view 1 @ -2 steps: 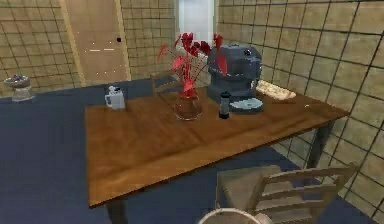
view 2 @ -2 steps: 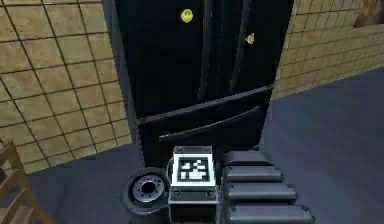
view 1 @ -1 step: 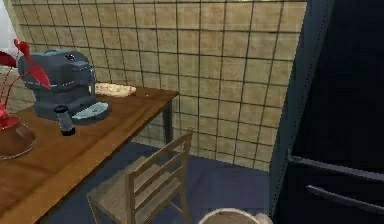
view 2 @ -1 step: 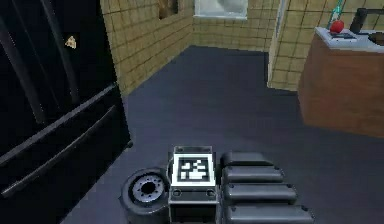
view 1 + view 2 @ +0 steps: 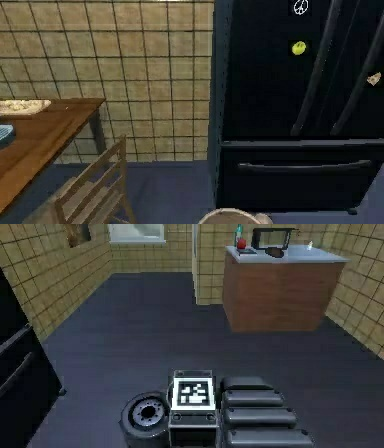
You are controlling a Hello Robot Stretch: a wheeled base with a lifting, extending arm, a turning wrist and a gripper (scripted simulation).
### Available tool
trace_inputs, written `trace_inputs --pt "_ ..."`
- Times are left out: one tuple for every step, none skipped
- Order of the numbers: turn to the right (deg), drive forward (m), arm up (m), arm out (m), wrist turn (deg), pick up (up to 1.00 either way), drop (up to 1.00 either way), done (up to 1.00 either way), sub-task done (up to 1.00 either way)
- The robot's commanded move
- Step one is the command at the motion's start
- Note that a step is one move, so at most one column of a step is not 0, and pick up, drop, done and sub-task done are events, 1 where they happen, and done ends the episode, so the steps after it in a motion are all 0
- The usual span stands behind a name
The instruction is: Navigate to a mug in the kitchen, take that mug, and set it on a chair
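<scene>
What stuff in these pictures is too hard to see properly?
Arm side view: the small things on the counter are too small to name.
Forward view: the blue thing on the table is cut off by the left edge.
Forward view: the chair is cut off by the bottom edge.

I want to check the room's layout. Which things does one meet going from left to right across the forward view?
Table → chair → fridge.
</scene>
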Motion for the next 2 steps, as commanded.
trace_inputs --pt "0.0 0.65 0.0 0.0 0.0 0.0 0.0 0.0 0.0" --pt "-45.0 0.0 0.0 0.0 0.0 0.0 0.0 0.0 0.0"
